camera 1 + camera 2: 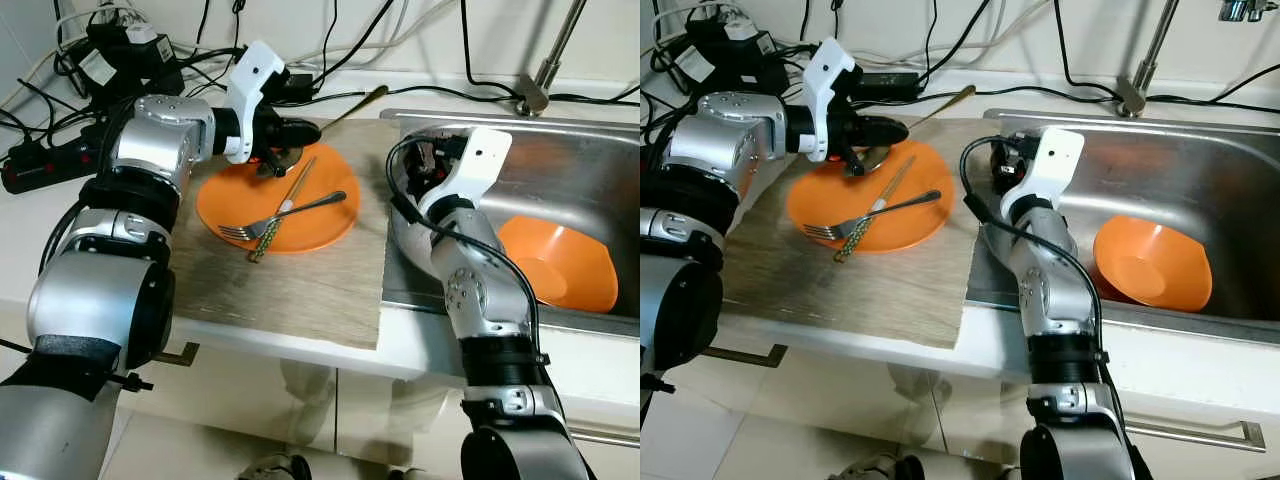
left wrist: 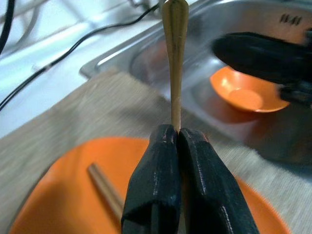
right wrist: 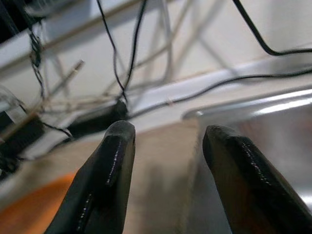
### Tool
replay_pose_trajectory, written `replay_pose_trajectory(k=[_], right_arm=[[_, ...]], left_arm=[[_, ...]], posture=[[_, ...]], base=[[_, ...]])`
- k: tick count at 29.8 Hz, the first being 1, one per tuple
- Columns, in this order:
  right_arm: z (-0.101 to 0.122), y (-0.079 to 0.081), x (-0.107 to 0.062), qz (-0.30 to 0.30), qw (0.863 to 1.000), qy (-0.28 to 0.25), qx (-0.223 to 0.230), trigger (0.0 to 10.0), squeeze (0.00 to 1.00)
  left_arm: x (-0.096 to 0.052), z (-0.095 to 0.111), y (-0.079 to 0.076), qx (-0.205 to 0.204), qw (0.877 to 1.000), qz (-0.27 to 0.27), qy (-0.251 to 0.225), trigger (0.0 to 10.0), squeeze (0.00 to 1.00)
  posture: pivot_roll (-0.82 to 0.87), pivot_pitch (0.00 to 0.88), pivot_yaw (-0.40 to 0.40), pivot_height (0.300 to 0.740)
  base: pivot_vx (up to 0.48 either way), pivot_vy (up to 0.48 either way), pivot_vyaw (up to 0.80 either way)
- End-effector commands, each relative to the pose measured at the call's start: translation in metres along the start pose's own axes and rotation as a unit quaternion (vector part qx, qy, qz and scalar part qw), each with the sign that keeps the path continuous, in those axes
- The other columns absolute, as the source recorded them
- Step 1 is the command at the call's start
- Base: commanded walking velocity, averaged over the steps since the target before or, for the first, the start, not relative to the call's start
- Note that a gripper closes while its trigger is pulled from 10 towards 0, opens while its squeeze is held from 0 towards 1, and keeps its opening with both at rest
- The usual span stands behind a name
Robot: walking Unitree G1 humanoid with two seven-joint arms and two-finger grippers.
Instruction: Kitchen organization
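Left gripper (image 2: 176, 134) is pressed tight on a slim gold-coloured utensil (image 2: 175, 53); I see both black fingers meeting around its shaft in the wrist view. From the head camera the gripper hovers over the far rim of the orange plate (image 1: 320, 230), and the gold handle angles up and away toward the back wall, its tip above the counter near the sink's corner.

On the plate: a steel fork (image 1: 285, 215) lies across the middle, tines toward my left, crossing a wooden chopstick-like stick (image 1: 283, 210) that runs front to back. Plate is smooth, round, shallow. It sits on a wood-grain board (image 1: 290, 290) whose right edge meets the steel sink (image 1: 570, 160).

Right gripper (image 3: 168, 146) has its fingers spread apart, holding nothing. It is raised over the seam between board and sink, pointing at the back wall. The right forearm stands just beside the plate's right rim, so room there is tight.

In the basin an orange bowl (image 1: 560, 262) rests tilted against the front wall, well apart from both grippers. Basin metal is brushed and reflective.

Behind the board, black cables (image 1: 200, 55) and a power strip (image 1: 50, 160) crowd the back of the counter near my left elbow.
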State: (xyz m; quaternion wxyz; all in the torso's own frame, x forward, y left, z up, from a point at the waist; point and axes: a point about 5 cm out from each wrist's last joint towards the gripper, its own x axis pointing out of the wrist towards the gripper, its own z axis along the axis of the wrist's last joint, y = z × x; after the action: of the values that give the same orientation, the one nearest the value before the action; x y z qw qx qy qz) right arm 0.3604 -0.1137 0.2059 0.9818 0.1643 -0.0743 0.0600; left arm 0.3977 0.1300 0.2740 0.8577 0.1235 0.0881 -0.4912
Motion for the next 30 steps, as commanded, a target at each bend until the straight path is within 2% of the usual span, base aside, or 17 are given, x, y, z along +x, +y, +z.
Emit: replay_pose_trajectory(k=[1, 8, 15, 16, 21, 30], right_arm=[[0.009, 0.008, 0.005, 0.018, 1.000, -0.020, 0.014, 10.0, 1.00], [0.022, 0.008, 0.008, 0.014, 0.999, -0.048, 0.000, 10.0, 1.00], [0.024, 0.005, 0.007, 0.002, 0.998, -0.054, -0.009, 10.0, 1.00], [0.023, 0.005, 0.006, 0.003, 0.999, -0.052, -0.009, 10.0, 0.00], [0.024, 0.008, 0.006, 0.009, 0.999, -0.051, 0.002, 10.0, 0.00], [0.019, 0.025, 0.005, 0.044, 0.996, -0.026, 0.068, 10.0, 0.00]], left_arm=[[0.000, 0.009, -0.004, 0.013, 1.000, -0.012, -0.008, 0.0, 0.00], [0.003, 0.006, -0.004, 0.008, 1.000, -0.006, -0.002, 0.0, 0.00], [0.003, 0.001, -0.003, 0.004, 1.000, 0.001, 0.007, 0.0, 0.00], [0.003, 0.001, -0.003, 0.004, 1.000, 0.003, 0.008, 0.0, 0.00], [0.004, 0.001, -0.002, 0.004, 1.000, 0.006, 0.010, 0.0, 0.00], [0.006, -0.001, -0.001, 0.005, 1.000, 0.014, 0.014, 0.0, 0.00]], posture=[[-0.09, 0.016, 0.080, 0.740], [-0.10, 0.023, 0.096, 0.740], [-0.11, 0.030, 0.107, 0.740], [-0.11, 0.032, 0.110, 0.740], [-0.11, 0.031, 0.110, 0.740], [-0.11, 0.033, 0.109, 0.740]], base=[[0.000, 0.000, 0.00], [0.000, 0.000, 0.00], [0.000, 0.000, 0.00], [0.000, 0.000, 0.00], [0.000, 0.000, 0.00], [0.000, 0.000, 0.00]])
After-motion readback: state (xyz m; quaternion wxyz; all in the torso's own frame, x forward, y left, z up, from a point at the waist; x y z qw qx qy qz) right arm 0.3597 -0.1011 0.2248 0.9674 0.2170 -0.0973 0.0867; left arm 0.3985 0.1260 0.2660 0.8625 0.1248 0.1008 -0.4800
